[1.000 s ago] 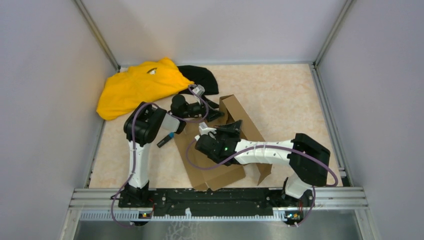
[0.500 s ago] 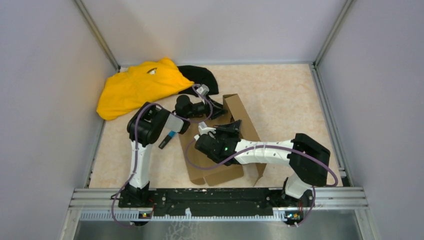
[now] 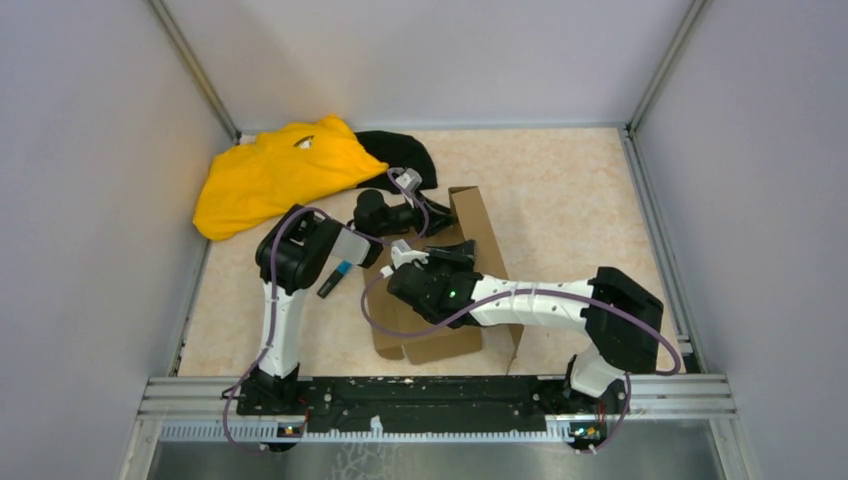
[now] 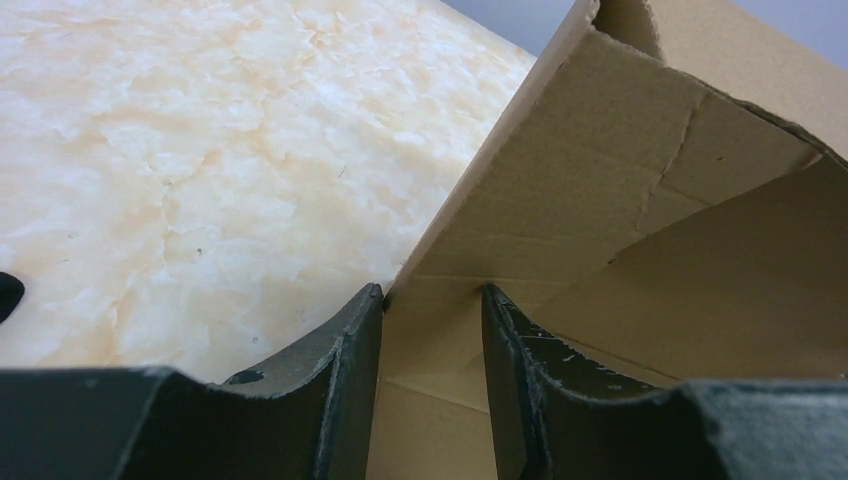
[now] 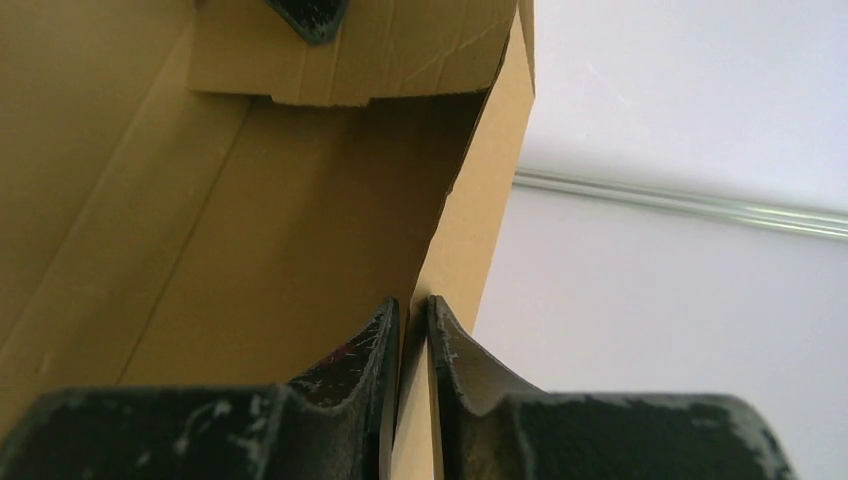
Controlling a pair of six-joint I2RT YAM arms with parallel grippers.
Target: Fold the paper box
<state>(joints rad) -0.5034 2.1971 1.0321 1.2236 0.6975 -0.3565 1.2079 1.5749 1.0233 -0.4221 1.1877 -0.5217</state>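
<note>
Two walls of the paper box [image 3: 482, 222] are rising steeper: the left gripper [image 4: 432, 292] jaws are closing around one, the right gripper [image 5: 412, 302] jaws are pinching another.

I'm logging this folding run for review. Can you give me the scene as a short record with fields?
box: brown cardboard, partly folded, some walls raised, mid-table
left gripper: jaws apart, astride a corner edge of the box
right gripper: jaws close around a raised wall, apparently pinching it
cloths: yellow cloth and black cloth, bunched at the far left
surface: marbled table
</note>
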